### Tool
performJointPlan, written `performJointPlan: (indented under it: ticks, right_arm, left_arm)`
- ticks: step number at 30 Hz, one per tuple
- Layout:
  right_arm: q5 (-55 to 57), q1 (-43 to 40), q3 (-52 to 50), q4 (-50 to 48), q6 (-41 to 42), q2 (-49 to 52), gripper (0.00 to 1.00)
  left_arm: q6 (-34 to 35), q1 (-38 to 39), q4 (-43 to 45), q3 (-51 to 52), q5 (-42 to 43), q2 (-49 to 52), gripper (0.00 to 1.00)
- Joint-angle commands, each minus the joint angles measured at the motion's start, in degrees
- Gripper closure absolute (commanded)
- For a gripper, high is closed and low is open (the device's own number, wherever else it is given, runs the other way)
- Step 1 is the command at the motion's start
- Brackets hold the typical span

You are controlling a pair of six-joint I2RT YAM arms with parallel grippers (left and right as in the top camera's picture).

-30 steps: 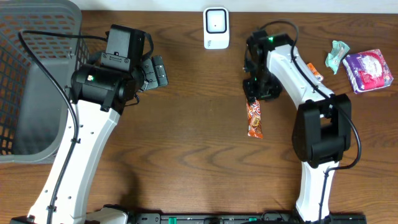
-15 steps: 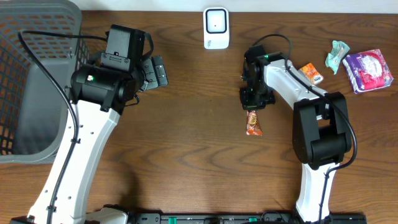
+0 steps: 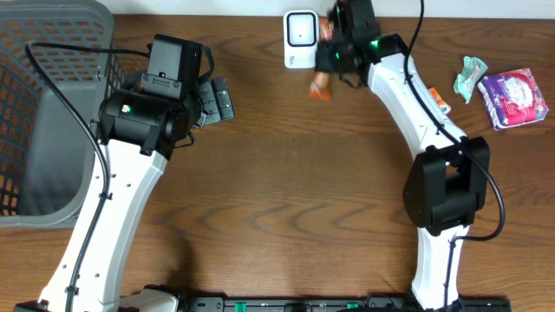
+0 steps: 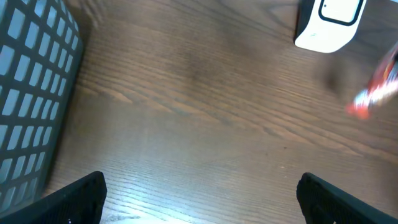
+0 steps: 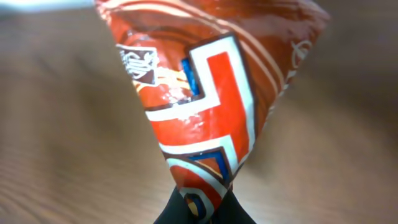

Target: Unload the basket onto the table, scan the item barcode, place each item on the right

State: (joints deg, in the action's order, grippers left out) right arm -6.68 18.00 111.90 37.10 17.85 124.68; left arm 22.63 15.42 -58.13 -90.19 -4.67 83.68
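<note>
While the right tool (image 3: 340,54) is pinching the crimped end of the packet (image 3: 322,84) with its jaws closed right down, that red-and-orange packet is sitting at the top centre of the overhead frame, just right of the white scanner (image 3: 301,39), and is showing there only as a blur. In the right wrist view the packet (image 5: 211,106) is filling most of the frame, fanning upward from the dark fingertips (image 5: 171,214) that are squeezing it at the bottom edge. The left tool (image 3: 217,100) is standing wide open and gripping nothing, left of centre in the upper part of the overhead frame, near the grey basket (image 3: 52,104) at the left edge. In the left wrist view its two fingers (image 4: 68,199) are showing in the lower corners with bare worktop (image 4: 199,124) between them, the scanner (image 4: 326,25) and packet (image 4: 373,93) lying toward the upper right.
</note>
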Motion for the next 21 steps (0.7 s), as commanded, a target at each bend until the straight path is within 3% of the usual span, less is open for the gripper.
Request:
performJointPlan:
  ticks: [1, 12, 16, 21]
  right_arm:
    - [1.2, 1.8, 0.4, -6.5, 5.9, 0.7, 0.99]
    - [2.1, 1.4, 0.6, -24.6, 13.4, 7.2, 0.99]
    - [1.8, 0.2, 1.3, -23.6, 14.9, 7.2, 0.99]
    - [7.1, -3.7, 8.0, -10.7, 13.8, 6.0, 0.99]
  left_arm:
    - [-0.3, -0.2, -0.1, -0.8, -0.5, -0.1, 0.02]
    - [-0.3, -0.2, -0.1, -0.8, -0.5, -0.1, 0.02]
    - [-0.3, -0.2, -0.1, -0.8, -0.5, -0.1, 0.02]
    - [-0.3, -0.2, -0.1, -0.8, -0.5, -0.1, 0.02]
